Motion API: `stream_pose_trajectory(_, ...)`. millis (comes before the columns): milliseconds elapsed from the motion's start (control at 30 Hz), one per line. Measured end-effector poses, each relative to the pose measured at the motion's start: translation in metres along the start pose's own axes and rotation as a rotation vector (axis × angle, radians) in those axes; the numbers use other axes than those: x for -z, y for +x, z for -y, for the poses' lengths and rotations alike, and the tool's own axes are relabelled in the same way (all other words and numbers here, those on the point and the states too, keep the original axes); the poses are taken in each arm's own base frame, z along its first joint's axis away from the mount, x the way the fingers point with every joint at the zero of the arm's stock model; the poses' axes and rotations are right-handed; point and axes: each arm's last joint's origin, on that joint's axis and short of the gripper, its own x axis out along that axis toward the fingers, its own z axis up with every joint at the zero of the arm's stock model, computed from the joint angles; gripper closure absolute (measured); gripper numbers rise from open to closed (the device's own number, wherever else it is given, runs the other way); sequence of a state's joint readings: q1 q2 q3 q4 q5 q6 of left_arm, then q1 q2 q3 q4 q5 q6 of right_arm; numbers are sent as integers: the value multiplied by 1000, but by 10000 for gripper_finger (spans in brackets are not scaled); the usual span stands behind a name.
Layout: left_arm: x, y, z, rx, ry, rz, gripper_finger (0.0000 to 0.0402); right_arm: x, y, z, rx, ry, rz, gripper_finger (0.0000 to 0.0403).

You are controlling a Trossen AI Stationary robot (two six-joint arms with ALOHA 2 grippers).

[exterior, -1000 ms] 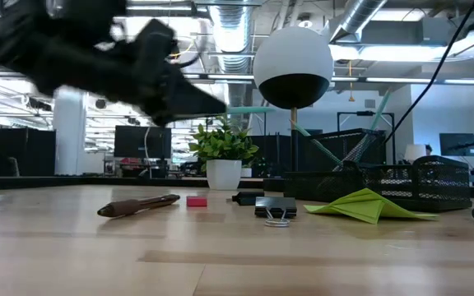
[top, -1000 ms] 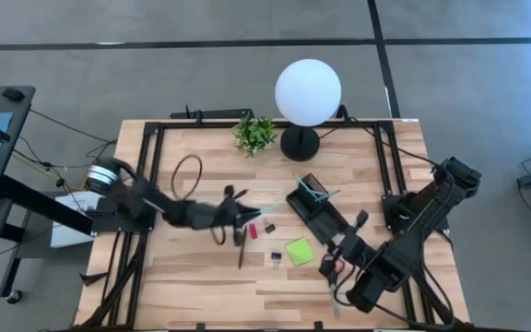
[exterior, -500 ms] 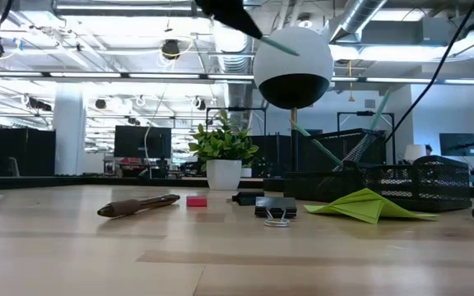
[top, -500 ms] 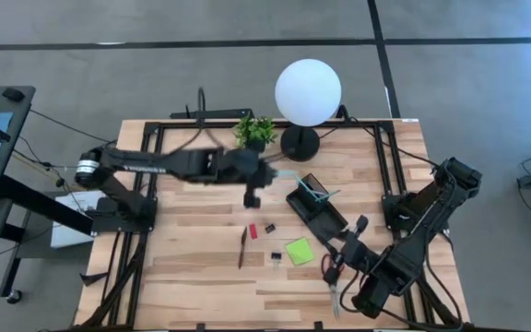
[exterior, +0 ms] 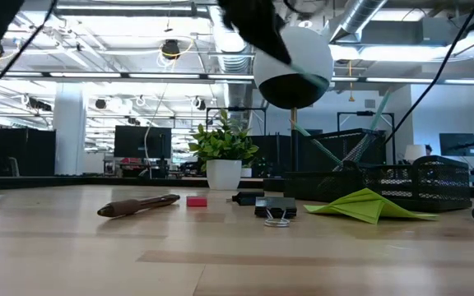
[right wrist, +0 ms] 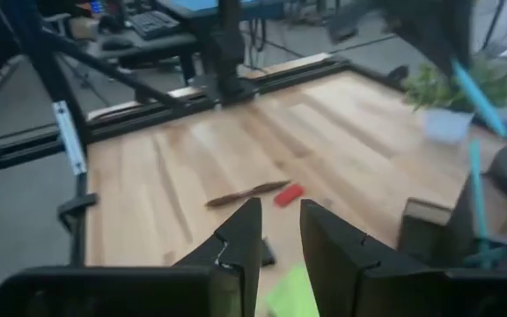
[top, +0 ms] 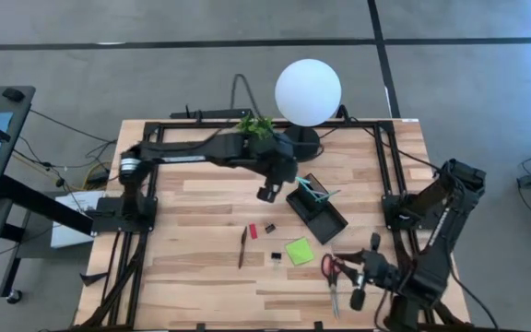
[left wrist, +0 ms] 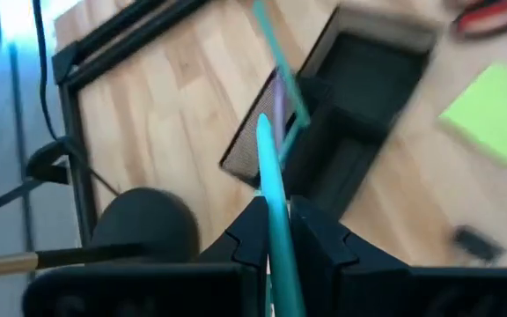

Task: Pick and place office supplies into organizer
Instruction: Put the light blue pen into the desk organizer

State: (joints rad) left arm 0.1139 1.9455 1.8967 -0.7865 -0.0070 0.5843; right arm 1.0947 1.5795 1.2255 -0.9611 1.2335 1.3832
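My left gripper [top: 267, 191] hangs above the table at the far-left end of the black organizer [top: 317, 209], shut on a teal pen [left wrist: 269, 180]. Another teal pen [top: 316, 191] stands slanted in the organizer's taller section. The red-handled scissors [top: 331, 271] lie flat near the table's near edge. My right gripper [top: 361, 288] is beside them on their right, open and holding nothing. The lime-green pad [top: 299, 251], dark pen [top: 242, 249], small red piece [top: 253, 231] and two black clips [top: 269, 228] lie on the wood. My left gripper pinches the teal pen between its two fingers [left wrist: 255, 231], partway along the shaft [left wrist: 277, 222]. The pen runs forward along the fingers, and its free end [left wrist: 262, 130] points at the organizer. It is lifted clear of the table.
The white globe lamp [top: 308, 90] with its black base [left wrist: 139, 220] and the small potted plant [exterior: 225, 152] stand at the far edge, just behind my left arm. Black frame rails [top: 151, 175] run along the table's left and right sides. Bare wood lies left of the dark pen.
My left gripper, holding the teal pen, has swung quickly from the table's left middle up and toward the far right, ending beside the organizer. My right arm has drawn back toward the near right corner, away from the scissors, which stay on the table.
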Motion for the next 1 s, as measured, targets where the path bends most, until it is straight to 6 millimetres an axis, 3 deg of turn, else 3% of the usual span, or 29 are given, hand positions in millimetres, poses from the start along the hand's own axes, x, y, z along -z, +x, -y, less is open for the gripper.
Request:
stream_pose_trajectory(167,-3,30,0,58,77,0,379,15,-4,-3,-50,59,2,327)
stream_pose_trajectory(467,-11,48,3,132,209,-60,379,40,1,3,-65,72,-9,327)
stream_pose_trajectory(800,-12,49,0,114,241,-33,378,41,2,4,-66,65,-35,327)
stream_pose_trajectory(1000,-8,76,3,128,247,-40,379,41,4,4,-61,64,-44,327)
